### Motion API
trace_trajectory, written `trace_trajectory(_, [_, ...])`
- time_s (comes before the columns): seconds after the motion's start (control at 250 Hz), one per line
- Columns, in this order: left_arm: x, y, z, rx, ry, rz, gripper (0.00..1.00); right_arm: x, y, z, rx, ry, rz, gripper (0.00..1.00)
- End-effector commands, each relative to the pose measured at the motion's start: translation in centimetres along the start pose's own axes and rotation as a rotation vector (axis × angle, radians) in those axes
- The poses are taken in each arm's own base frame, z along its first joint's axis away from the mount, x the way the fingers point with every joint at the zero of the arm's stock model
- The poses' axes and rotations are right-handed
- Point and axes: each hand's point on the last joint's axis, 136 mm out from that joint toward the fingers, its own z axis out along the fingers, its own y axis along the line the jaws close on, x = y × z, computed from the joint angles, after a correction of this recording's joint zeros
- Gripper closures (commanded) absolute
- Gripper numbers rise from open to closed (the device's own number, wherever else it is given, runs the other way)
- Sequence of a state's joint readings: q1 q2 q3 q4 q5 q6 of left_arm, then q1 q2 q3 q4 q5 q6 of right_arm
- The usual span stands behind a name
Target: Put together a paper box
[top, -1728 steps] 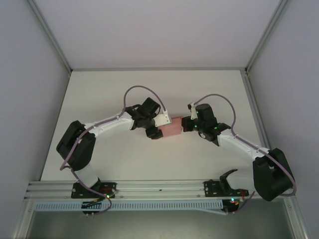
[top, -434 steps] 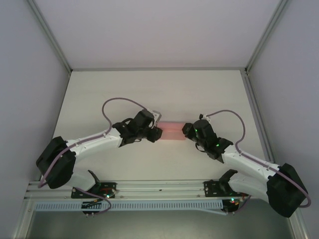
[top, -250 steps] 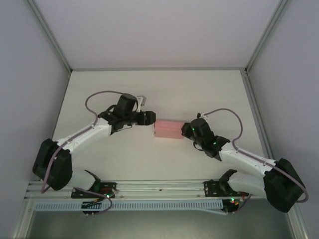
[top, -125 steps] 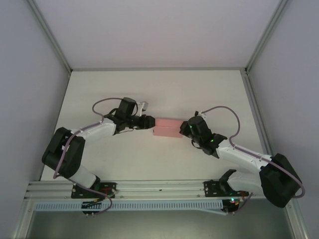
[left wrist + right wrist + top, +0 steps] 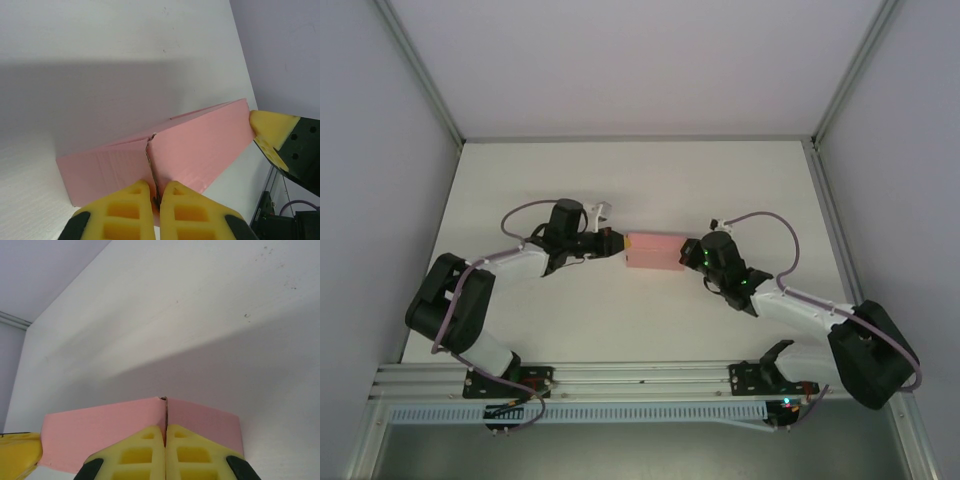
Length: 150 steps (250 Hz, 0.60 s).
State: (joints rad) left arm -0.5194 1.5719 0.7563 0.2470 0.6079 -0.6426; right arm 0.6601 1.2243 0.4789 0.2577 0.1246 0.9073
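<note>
Paper box [image 5: 200, 145] flap between left fingers [image 5: 127, 210]

No legible text anywhere, seemingly.

L fingers [image 5: 131, 212] tight on pink paper box [image 5: 205, 145] flap edge, R fingers [image 5: 270, 131] at far end

Overhead, wrist close-ups: common paper box [image 5: 654, 251]
</note>
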Motion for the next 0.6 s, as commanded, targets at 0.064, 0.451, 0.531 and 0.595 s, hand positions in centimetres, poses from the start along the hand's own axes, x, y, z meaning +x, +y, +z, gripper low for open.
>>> trace_trajectory(0.064, [6.0,4.7,0.6,-0.132,0.17,-0.122,1.0,10.3,-10.2,-1.5,0.277,0.387,-0.028,1.0])
trace_trajectory(0.451, [1.5,1.6,1.0,-0.116,0.144,-0.032,0.62,3.8,-4.8,-1.3,0.272,0.291,-0.105,0.79])
trace_trajectory(0.531, [-0.4,0.6,0.7,-0.128,0.116,0.011,0.5,2.1,-3.0,-1.1,0.261,0.261,-0.121,0.66])
trace_trajectory(0.595, [-2.3,-0.3,0.3,-0.145,0.087,0.048,0.38,0.5,-1.6,-1.0,0.255,0.235,-0.148,0.64])
